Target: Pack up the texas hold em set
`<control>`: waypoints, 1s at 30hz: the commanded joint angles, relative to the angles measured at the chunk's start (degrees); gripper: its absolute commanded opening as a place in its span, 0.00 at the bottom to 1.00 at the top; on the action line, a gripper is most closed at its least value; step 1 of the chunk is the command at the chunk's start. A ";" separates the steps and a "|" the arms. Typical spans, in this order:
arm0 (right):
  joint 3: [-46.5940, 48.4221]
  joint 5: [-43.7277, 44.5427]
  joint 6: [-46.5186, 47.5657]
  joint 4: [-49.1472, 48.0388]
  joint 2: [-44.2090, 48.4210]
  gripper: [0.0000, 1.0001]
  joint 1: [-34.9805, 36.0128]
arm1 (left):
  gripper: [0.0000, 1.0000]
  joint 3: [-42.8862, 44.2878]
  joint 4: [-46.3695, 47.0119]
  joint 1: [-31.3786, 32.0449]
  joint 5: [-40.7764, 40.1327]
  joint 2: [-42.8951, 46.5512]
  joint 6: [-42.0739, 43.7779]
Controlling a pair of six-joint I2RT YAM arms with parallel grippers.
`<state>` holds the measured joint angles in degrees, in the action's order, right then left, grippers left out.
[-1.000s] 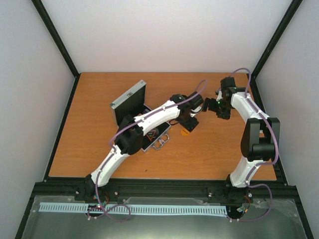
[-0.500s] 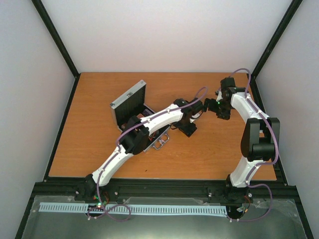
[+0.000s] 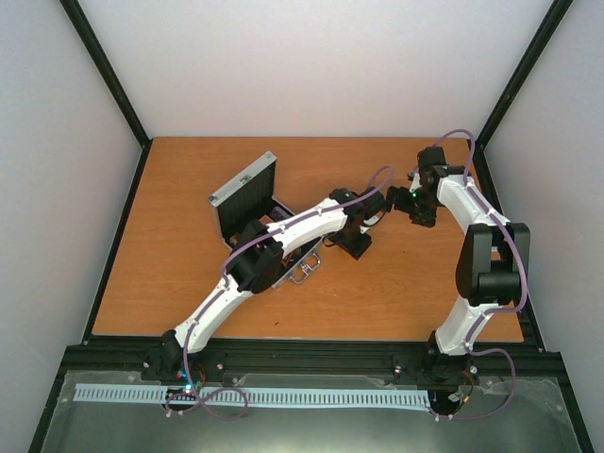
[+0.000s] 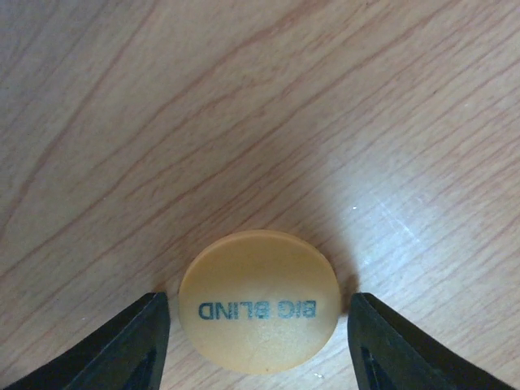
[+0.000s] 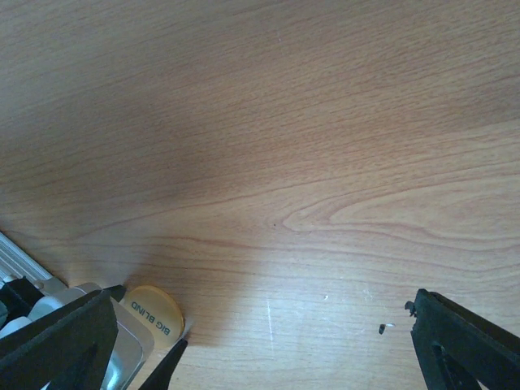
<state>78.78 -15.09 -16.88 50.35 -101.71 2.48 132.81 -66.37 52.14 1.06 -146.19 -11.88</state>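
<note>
Wood-grain tabletop (image 3: 189, 283) fills the left wrist view as the left gripper (image 4: 257, 318) straddles the flat orange "BIG BLIND" disc (image 4: 258, 301), its jaws just wider than the disc and nothing gripped yet. Seen from overhead, the open silver case (image 3: 247, 189) waits at 9 o'clock of the disc, and the right gripper (image 5: 260, 349), spread wide and empty, hovers at 2 o'clock. Uneven or high closing could squirt the thin disc toward 12 o'clock.

High overview; left wrist close-up on disc (image 4: 258, 302)
</note>
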 commanded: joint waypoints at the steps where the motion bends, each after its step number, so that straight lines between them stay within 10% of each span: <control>1: -0.30 0.11 0.49 -0.21 0.37 1.00 -0.28 | 0.60 -2.52 1.28 0.33 -0.03 -1.60 -1.20; 14: -0.03 0.90 -0.03 -0.24 0.89 1.00 -0.28 | 0.41 -8.50 3.00 0.68 -4.94 -0.11 -2.81; 30: 0.02 0.24 -0.33 -0.43 0.99 1.00 -0.28 | 0.41 -9.34 0.95 0.68 -10.16 8.16 -1.16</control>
<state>78.78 -15.03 -16.95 50.33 -101.71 2.48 123.79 -61.76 52.66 -5.87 -140.94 -13.69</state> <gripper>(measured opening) 0.999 0.491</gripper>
